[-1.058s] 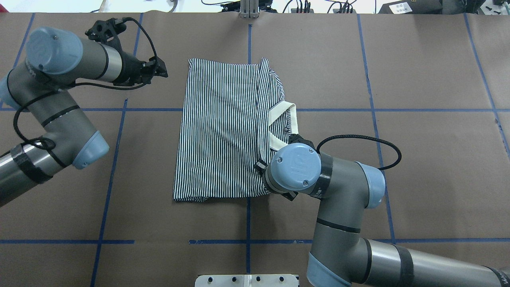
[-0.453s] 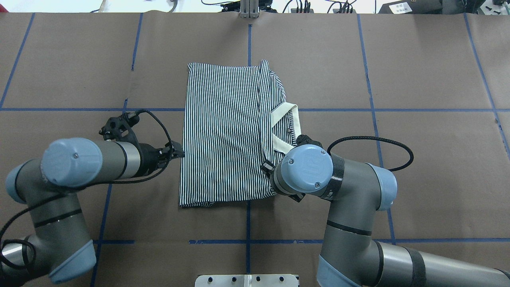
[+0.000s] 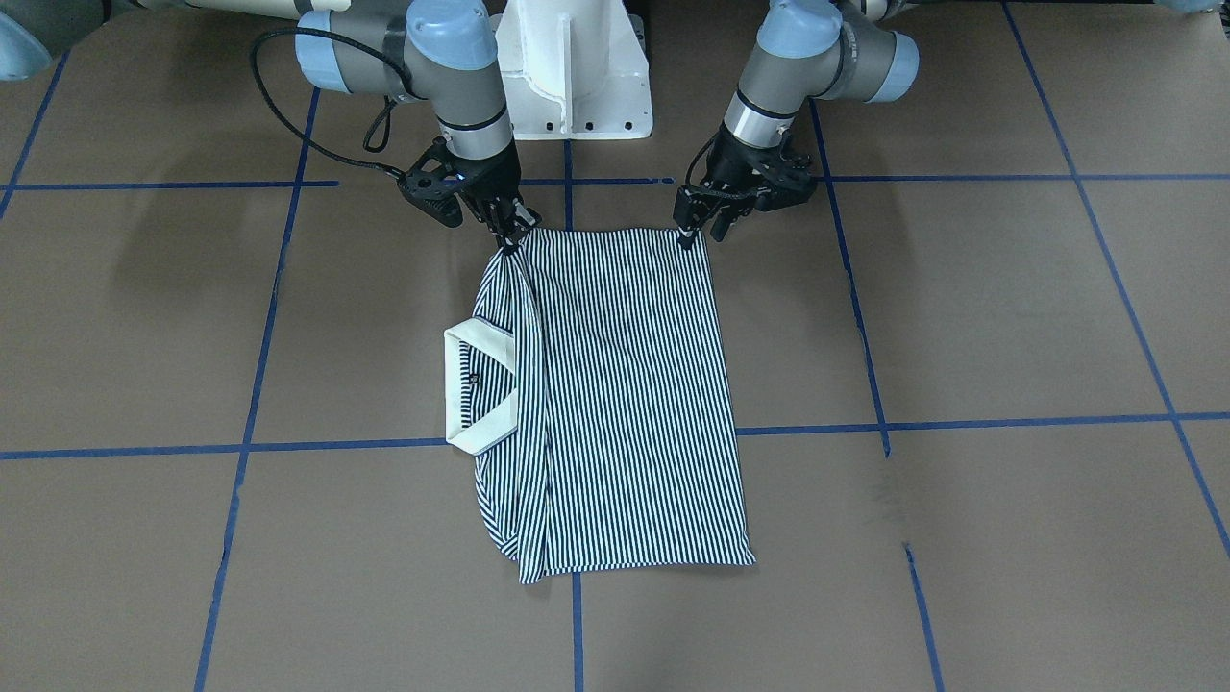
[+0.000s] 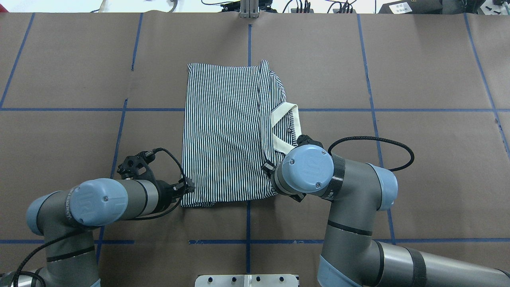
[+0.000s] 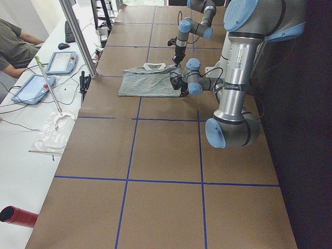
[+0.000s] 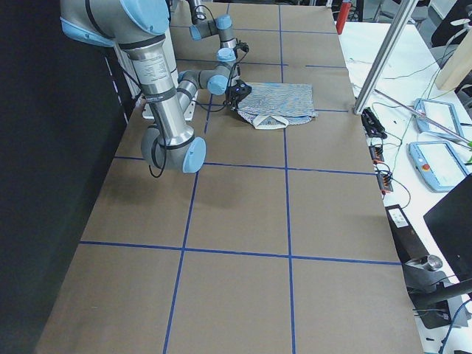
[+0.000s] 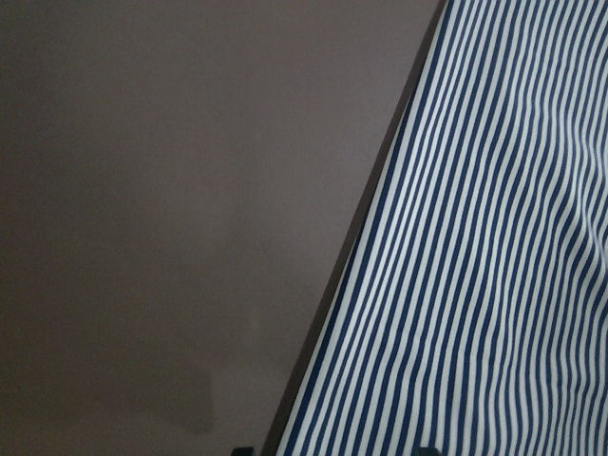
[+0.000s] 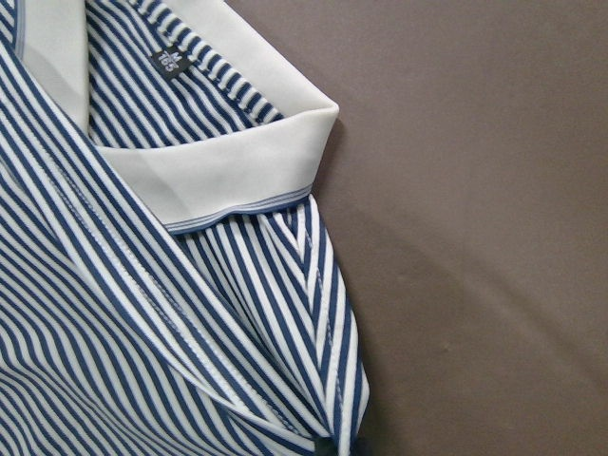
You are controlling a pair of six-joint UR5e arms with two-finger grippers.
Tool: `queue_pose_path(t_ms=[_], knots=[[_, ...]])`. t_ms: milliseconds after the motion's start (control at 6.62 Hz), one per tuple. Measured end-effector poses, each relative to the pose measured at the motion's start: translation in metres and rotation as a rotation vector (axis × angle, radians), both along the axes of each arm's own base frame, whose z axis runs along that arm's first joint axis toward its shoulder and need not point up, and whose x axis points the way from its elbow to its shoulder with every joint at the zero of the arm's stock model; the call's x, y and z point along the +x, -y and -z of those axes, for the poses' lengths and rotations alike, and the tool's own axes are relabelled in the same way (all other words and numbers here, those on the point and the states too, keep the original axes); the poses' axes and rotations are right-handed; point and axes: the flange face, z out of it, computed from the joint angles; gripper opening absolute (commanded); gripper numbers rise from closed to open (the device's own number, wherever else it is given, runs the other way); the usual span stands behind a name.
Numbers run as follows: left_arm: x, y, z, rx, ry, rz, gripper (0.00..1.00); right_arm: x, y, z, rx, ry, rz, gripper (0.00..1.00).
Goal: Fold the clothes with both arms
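The striped polo shirt (image 4: 223,131) lies folded lengthwise on the brown table, its cream collar (image 4: 285,108) sticking out on the right side. My left gripper (image 4: 190,187) is at the shirt's near left corner (image 3: 687,235). In the left wrist view its fingertips stand wide apart, open, astride the shirt's edge (image 7: 475,285). My right gripper (image 3: 507,235) is shut on the near right corner, and the cloth gathers into it. In the overhead view its own wrist hides it. The right wrist view shows the collar (image 8: 218,171) close up.
The white pedestal base (image 3: 567,67) stands just behind both grippers. Blue tape lines grid the brown table. Beyond the far edge are a metal post (image 5: 78,36), a bench with tablets (image 5: 33,88) and a seated person (image 5: 15,46).
My left arm has swung from beside the shirt's far left corner down to its near left corner. The right arm shifted slightly right early on, dragging the shirt with it, then held still.
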Motion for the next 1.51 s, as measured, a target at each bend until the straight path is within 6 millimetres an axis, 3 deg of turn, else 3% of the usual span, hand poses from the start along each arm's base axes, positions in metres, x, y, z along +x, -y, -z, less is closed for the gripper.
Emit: queue_pose_path(t_ms=[151, 302, 756, 1209, 1360, 1511], knots=[[0.008, -0.011, -0.002, -0.009, 0.011, -0.018, 0.43, 0.0, 0.0, 0.0, 0.0, 0.0, 0.0, 0.0], [0.015, -0.016, -0.002, -0.019, 0.026, -0.027, 0.0, 0.0, 0.0, 0.0, 0.0, 0.001, 0.0, 0.0], [0.018, -0.013, 0.007, -0.037, 0.03, -0.013, 0.0, 0.0, 0.0, 0.0, 0.001, 0.002, 0.0, 0.0], [-0.001, 0.002, 0.023, -0.029, -0.002, 0.021, 0.0, 0.003, -0.001, 0.003, 0.003, 0.009, -0.001, 0.0], [-0.015, -0.001, 0.041, -0.023, -0.031, 0.025, 0.0, 0.011, -0.003, 0.006, 0.006, 0.022, -0.004, 0.0], [-0.034, -0.008, 0.069, -0.026, -0.059, 0.029, 0.0, 0.032, -0.011, 0.011, 0.011, 0.05, -0.009, 0.0]])
